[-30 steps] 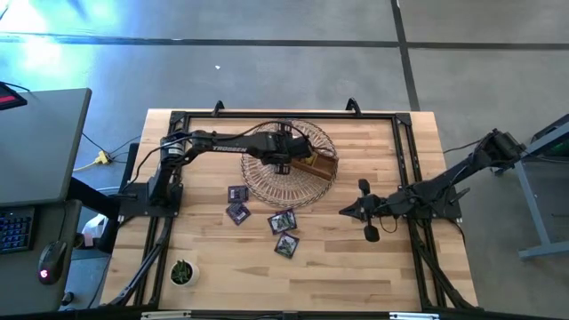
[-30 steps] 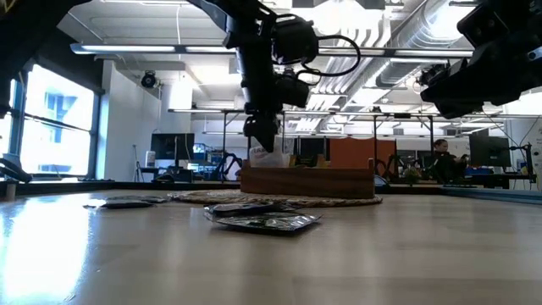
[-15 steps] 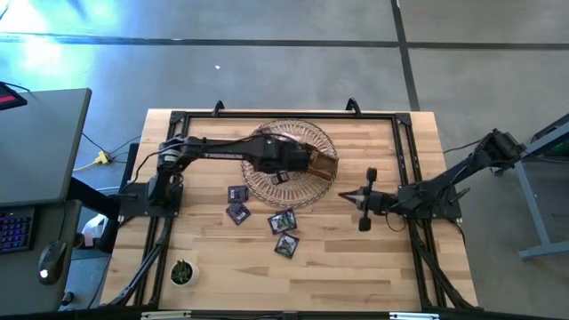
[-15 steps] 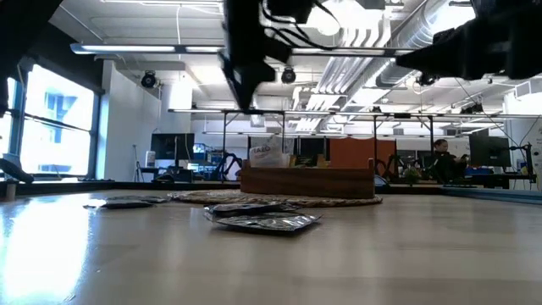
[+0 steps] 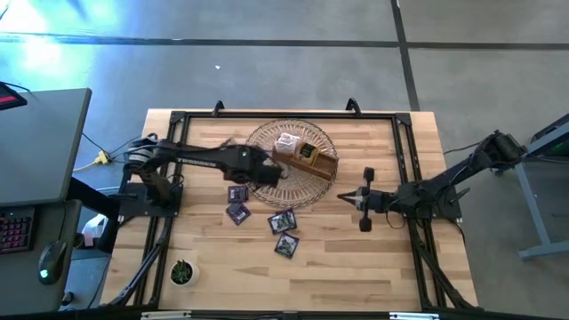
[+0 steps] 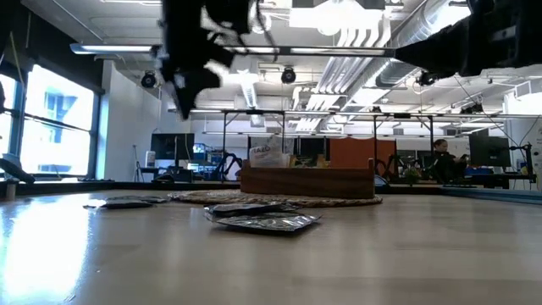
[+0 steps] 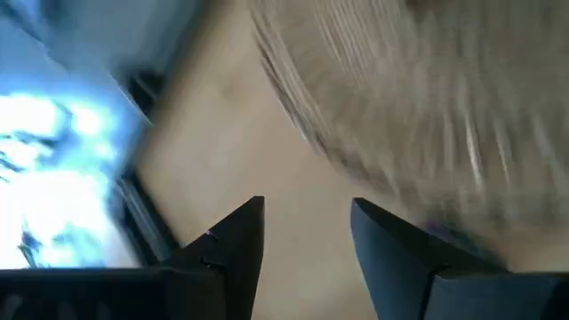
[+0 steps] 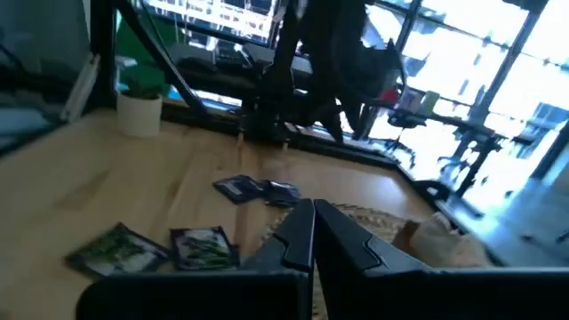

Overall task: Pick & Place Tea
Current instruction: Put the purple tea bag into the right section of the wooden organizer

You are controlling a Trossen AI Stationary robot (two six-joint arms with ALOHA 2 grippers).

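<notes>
L gripper (image 5: 267, 174) over basket (image 5: 311, 182) near-left rim, fingers (image 7: 238, 240) apart, nothing betw them. Four tea sachets (image 5: 260, 218) flat on table (image 5: 356, 267), just below/beside L fingers, not touching. R gripper (image 5: 342, 196) right of basket, fingers together, empty.

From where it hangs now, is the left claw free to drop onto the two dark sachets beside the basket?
Probably yes. The left claw hangs open over the basket edge, right next to the two dark sachets, with nothing lying over them. The right claw waits shut, well clear.
</notes>
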